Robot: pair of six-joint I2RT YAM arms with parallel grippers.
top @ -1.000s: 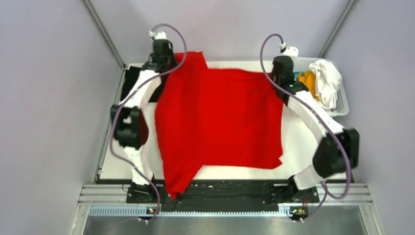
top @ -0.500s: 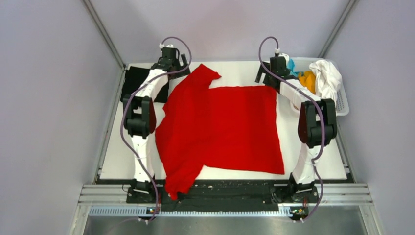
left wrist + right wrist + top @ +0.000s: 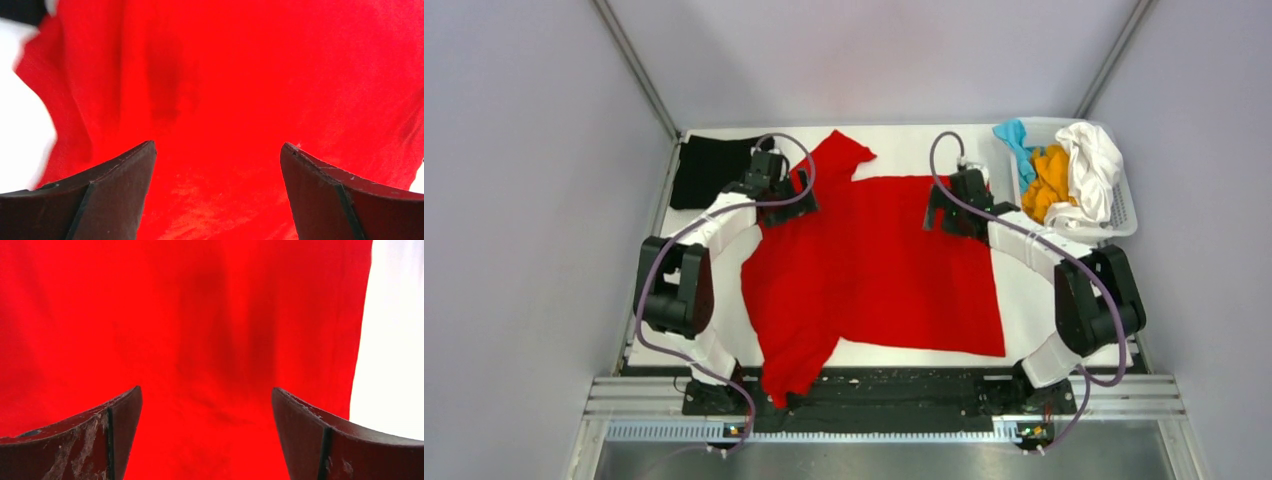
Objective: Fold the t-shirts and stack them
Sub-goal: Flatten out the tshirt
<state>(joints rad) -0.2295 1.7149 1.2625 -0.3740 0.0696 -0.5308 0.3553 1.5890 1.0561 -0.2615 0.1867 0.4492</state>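
Grey-walled cell, white tabletop (image 3: 899, 150). The red t-shirt (image 3: 874, 270) is spread across the middle, lying sideways with the neck end toward the left arm and the body running to the right.

What changed: a sec ago both arms were stretched to the far edge w/ jaws pinched on the shirt's far corners. They have since let go and pulled back toward the near side. The left end effector (image 3: 217, 147) and right end effector (image 3: 206, 390) now hover over the red cloth, jaws spread wide, nothing between the pads. Both wrist views show mostly flat red fabric below. The far sleeve (image 3: 844, 150), bunched under the left arm a sec ago, now lies out flat past the far edge of the body. The near sleeve (image 3: 789, 375) hasn't moved and droops over the tabletop's near edge.

Meaning for the task: the lay-out step looks done, and folding of this shirt hasn't begun. The body is fairly smooth. Some rumpling on the left side, probably the neck area, though it's hard to be sure from above. The next grab prob. goes to a sleeve or a long edge.

Elsewhere, a black t-shirt (image 3: 709, 170) sits folded at the far-left corner, presumably the start of the stack. The white basket (image 3: 1124, 215) at far right holds white (image 3: 1094, 165), orange (image 3: 1049, 180) and teal (image 3: 1014, 135) shirts, unfolded, so most of the job remains.
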